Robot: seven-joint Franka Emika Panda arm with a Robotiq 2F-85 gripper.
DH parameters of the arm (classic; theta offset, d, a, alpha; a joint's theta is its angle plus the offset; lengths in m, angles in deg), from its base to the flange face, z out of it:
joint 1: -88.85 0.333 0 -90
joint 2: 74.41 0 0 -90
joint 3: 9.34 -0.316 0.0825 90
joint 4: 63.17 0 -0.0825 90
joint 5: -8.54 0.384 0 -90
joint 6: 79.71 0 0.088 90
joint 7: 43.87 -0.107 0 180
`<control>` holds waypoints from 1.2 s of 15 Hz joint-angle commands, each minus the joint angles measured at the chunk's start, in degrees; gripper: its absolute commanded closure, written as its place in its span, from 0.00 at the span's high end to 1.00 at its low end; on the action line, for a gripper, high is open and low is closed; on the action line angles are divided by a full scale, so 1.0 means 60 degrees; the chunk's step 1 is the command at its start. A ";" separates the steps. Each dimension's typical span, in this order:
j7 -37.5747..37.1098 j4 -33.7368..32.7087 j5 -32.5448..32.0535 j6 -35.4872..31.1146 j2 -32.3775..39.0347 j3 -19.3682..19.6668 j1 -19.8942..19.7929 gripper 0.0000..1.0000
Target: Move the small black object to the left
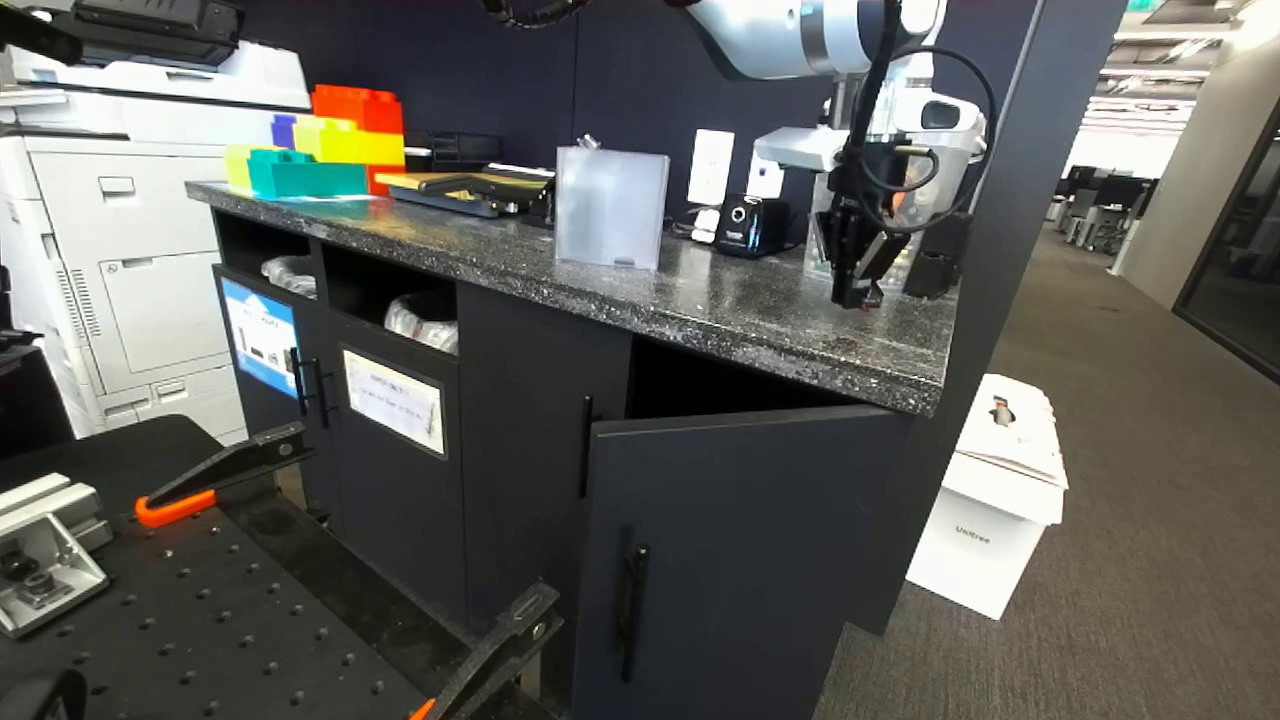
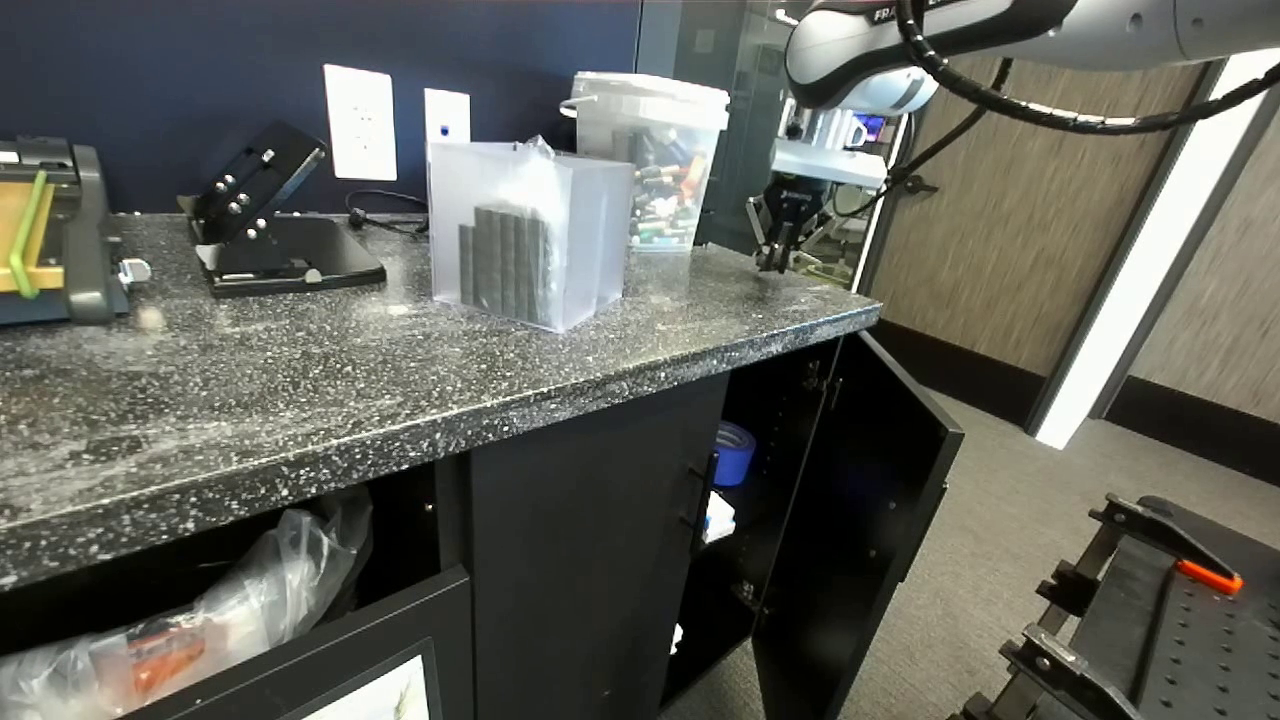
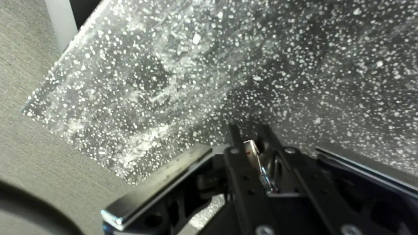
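Wrist view: the gripper [image 3: 250, 130] is drawn nearly together, its 2 fingers [image 3: 235, 160] side by side, with the small black object [image 3: 250, 152] pinched in the narrow gap near the tips. A bright edge and 1 red spot show on it. That edge, the longest line visible there, runs lengthwise with the fingers, from near the tips back toward the palm, leaning a little to the lower right of the view. The fingers hide much of the outline, so I cannot tell the true long axis or which end is the front.

In both exterior views the gripper points down, low over the countertop [image 2: 300, 370], well to the right of the frosted box [image 1: 612, 205]; the object is therefore right of the box too. Whether it touches the surface I cannot tell.

In an exterior view, a black device [image 1: 752, 226] stands right of the box and coloured blocks [image 1: 310, 180] well left of it. A clear tub [image 2: 690, 150] is behind the box, to its right; a black punch [image 2: 290, 265] lies left of it. An open cabinet door [image 1: 735, 560] is below the box, to its right.
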 commanded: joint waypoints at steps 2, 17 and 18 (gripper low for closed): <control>0.0548 -0.1437 -0.0390 0.0631 -0.0043 -0.0334 0.0207 0.05; 0.2205 -0.0805 -0.0199 0.1515 -0.0449 -0.1450 0.1353 0.05; 0.2305 -0.1096 -0.0182 0.1670 -0.0242 -0.1534 0.1370 0.05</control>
